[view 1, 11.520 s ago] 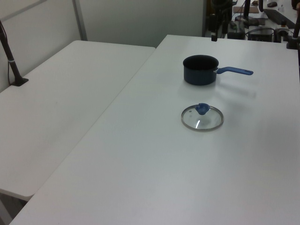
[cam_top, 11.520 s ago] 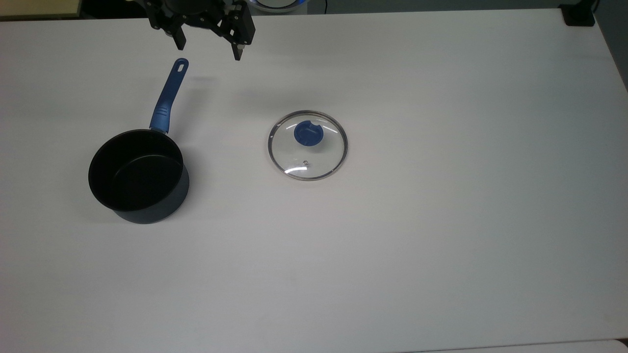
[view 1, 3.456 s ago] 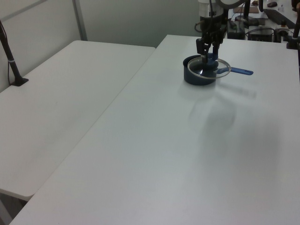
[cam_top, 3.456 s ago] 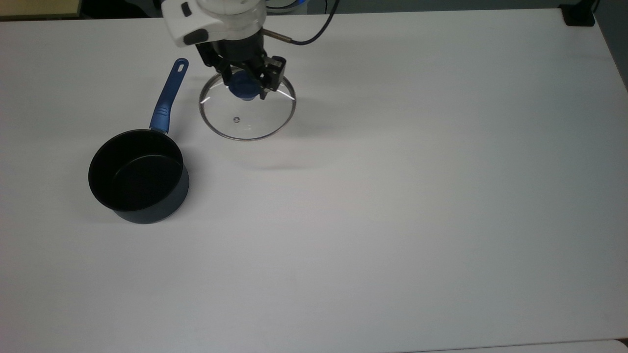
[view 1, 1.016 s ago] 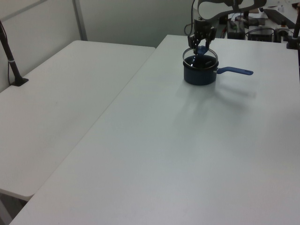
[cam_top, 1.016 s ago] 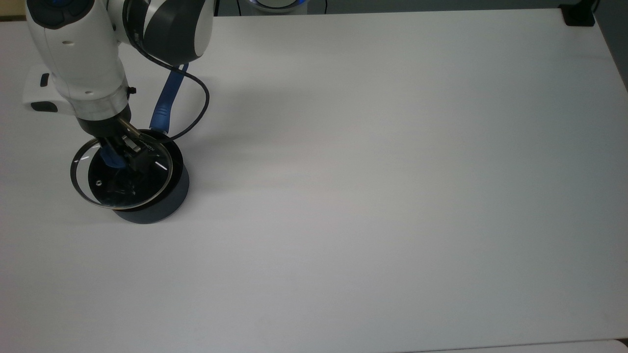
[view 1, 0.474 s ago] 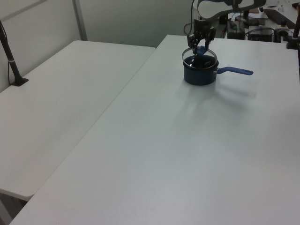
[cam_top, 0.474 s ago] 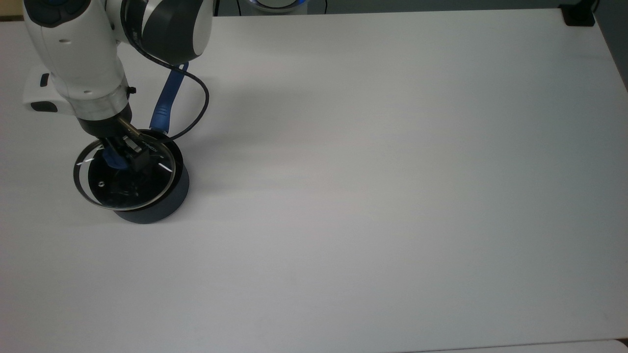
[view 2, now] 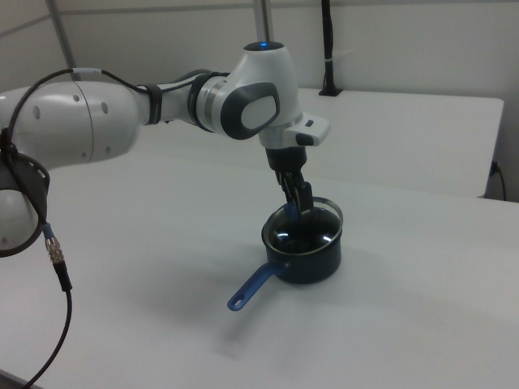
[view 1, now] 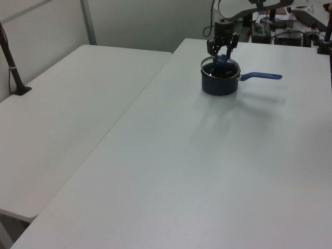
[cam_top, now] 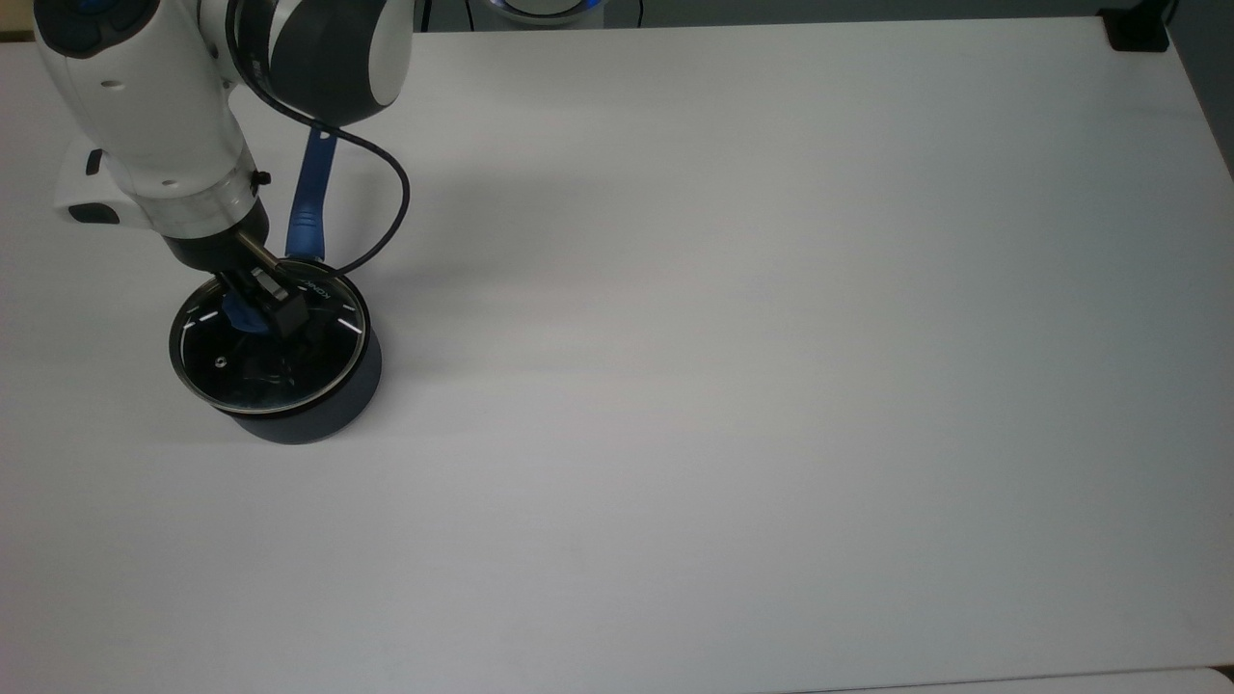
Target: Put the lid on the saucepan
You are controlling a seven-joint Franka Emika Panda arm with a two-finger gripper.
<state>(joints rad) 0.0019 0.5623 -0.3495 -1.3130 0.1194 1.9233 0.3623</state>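
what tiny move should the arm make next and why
Probably ease the lid down level. The lid looks tilted on the saucepan, one side of its rim still above the pot's rim, while the end effector grips the blue knob.

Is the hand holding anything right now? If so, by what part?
Yes. The hand is shut on the lid by its blue knob, with the lid lying over the saucepan mouth.

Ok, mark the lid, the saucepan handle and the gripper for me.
lid (cam_top: pixel 217 363), top view, on the glass by the steam vent.
saucepan handle (view 1: pixel 264 76), left view, mid-length of the blue handle.
gripper (cam_top: pixel 253 310), top view, between the fingers at the knob.
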